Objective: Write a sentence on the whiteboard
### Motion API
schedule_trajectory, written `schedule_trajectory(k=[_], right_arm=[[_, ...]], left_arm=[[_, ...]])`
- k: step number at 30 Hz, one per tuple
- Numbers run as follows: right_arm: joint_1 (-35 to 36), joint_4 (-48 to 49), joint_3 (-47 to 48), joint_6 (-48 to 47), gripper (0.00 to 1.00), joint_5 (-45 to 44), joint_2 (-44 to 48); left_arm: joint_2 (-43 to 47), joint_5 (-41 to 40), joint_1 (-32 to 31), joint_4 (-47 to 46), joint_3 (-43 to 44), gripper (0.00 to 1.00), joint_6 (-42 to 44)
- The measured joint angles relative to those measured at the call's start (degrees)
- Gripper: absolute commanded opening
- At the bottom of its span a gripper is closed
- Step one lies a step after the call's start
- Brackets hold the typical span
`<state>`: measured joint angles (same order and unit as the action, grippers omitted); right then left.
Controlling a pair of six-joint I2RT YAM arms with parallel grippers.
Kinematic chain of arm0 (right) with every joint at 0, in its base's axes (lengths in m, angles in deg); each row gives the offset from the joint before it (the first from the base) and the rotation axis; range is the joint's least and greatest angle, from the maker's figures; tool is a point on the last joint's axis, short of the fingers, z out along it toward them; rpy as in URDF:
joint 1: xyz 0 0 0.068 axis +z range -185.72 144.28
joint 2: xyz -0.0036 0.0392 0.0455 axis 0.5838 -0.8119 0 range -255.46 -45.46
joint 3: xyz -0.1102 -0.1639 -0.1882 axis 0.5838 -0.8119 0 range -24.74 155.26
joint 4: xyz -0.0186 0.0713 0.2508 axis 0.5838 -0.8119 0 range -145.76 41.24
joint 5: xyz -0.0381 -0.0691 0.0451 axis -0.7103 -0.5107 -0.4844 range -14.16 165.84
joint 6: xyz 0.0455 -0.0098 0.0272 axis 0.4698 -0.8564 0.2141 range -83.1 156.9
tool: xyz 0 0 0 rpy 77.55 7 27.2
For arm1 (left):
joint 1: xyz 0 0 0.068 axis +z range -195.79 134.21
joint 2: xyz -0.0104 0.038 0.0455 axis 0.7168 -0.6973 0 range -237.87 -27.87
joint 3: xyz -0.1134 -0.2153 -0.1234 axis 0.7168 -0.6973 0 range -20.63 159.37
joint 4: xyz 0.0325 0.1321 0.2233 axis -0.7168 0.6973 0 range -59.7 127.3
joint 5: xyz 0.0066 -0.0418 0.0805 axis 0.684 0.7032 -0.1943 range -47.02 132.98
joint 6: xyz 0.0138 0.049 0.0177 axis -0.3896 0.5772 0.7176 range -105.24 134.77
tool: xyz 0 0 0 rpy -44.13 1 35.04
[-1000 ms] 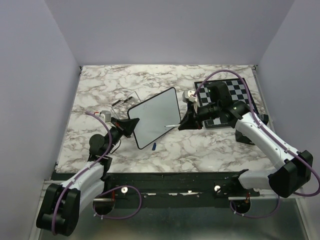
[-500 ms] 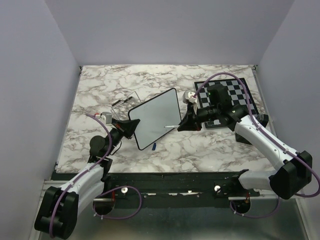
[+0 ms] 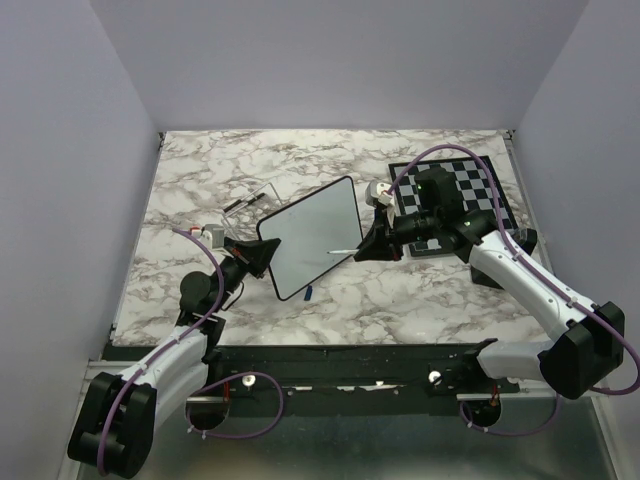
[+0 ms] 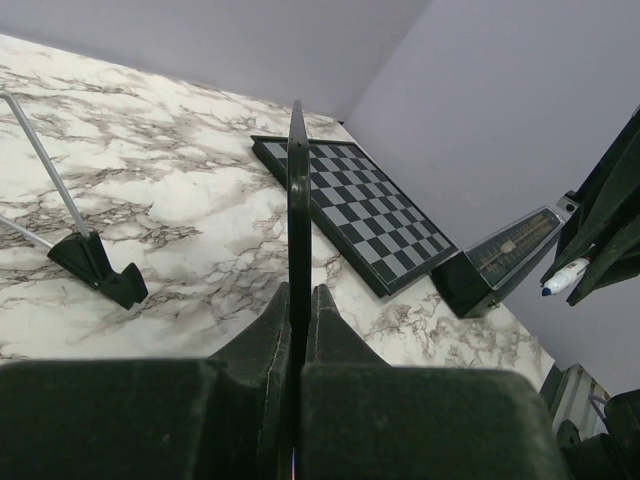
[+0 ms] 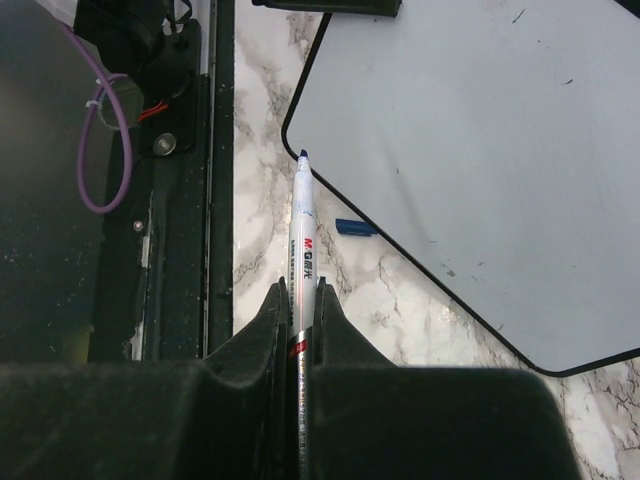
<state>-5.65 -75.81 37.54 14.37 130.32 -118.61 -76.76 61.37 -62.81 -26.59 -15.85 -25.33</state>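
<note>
The whiteboard (image 3: 310, 238) is white with a thin black frame. No blue lettering shows on it in the top or right wrist view (image 5: 480, 140). My left gripper (image 3: 262, 255) is shut on the board's left edge, which the left wrist view shows edge-on (image 4: 297, 190) between the closed fingers (image 4: 298, 296). My right gripper (image 3: 366, 249) is shut on a white marker (image 3: 344, 250) with a blue tip (image 5: 302, 156). The tip points at the board's near right part. I cannot tell whether it touches the board.
A blue marker cap (image 3: 309, 293) lies on the marble table just below the board. A checkered chessboard (image 3: 465, 185) lies at the back right, with a black box (image 4: 497, 268) beside it. A wire stand (image 3: 248, 201) sits behind the left gripper.
The right arm has shifted slightly, with the marker still over the board's near right part. The board and the left gripper have barely moved.
</note>
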Motion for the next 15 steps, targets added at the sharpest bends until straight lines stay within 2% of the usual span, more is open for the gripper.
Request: schedule_trajectory(k=[15], right_arm=[[0.0, 0.2, 0.0, 0.1, 0.01, 0.0, 0.0]], left_arm=[[0.0, -0.2, -0.4, 0.0, -0.1, 0.00, 0.0]])
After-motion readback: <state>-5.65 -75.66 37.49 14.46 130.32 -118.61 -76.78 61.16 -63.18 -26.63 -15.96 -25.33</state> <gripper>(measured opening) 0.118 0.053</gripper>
